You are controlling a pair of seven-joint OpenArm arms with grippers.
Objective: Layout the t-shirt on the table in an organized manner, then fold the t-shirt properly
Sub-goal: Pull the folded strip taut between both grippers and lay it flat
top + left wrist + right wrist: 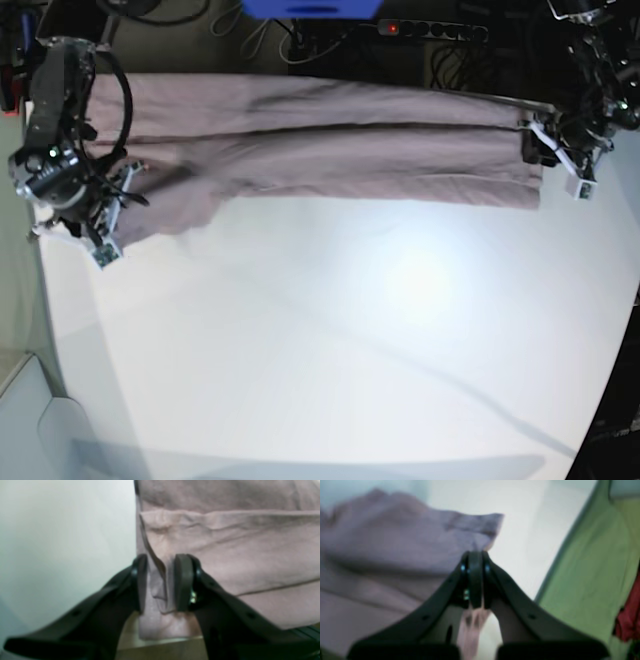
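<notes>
A: Start at the left of the base view. What's there?

B: The right gripper (112, 215), raised at the table's (330, 360) left edge, at the end of the t-shirt (330, 150). From overhead I can't see how its jaws stand.

A: And its own camera?

B: The right wrist view settles it: the right gripper's jaws are pressed together with a thin strip of the pink cloth pinched between them, a bit of it hanging below the pads. It also shows a green surface (590, 575) beyond the table edge and something red (630, 620) at the far right.

A: Moving across?

B: The t-shirt lies stretched as a long band across the far part of the table, with lengthwise folds. Only the base view gives that full span.

A: And the right end?

B: The left gripper (553, 152) sits at that end. Its wrist view shows the jaws narrowly parted, a bunched fold of cloth standing between the two pads (183, 582), at the shirt's edge beside bare white table. The fold reaches only the right-hand pad.
</notes>
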